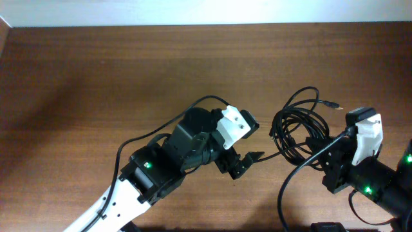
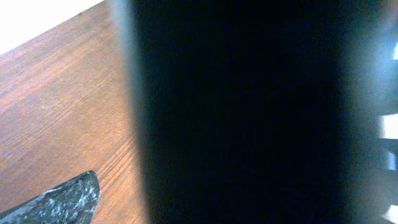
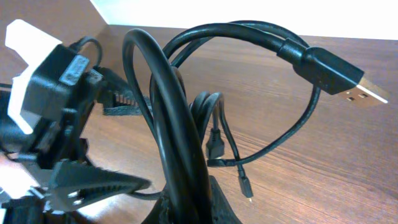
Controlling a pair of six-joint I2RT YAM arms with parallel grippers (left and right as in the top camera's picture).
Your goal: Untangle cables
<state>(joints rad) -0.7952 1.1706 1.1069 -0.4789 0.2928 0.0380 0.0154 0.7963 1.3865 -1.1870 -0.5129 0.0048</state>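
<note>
The cables (image 1: 297,132) hang as a tangled bundle of thin black loops over the right of the table. A small plug end (image 1: 335,105) sticks out at the far right. My right gripper (image 1: 324,156) is shut on the bundle's near side. In the right wrist view the loops (image 3: 168,118) rise out of its jaws (image 3: 196,202), with a gold-tipped USB plug (image 3: 364,90) at upper right and a small plug (image 3: 246,186) hanging low. My left gripper (image 1: 248,162) is just left of the bundle with its fingers apart. One thin strand (image 1: 269,154) runs to its finger tip (image 3: 134,183).
The brown wooden table (image 1: 96,77) reaches to a white wall at the far edge. The left wrist view is mostly blocked by a dark blurred shape (image 2: 249,112); only one finger (image 2: 59,202) and wood show. The arms' own thicker black cables trail at the bottom.
</note>
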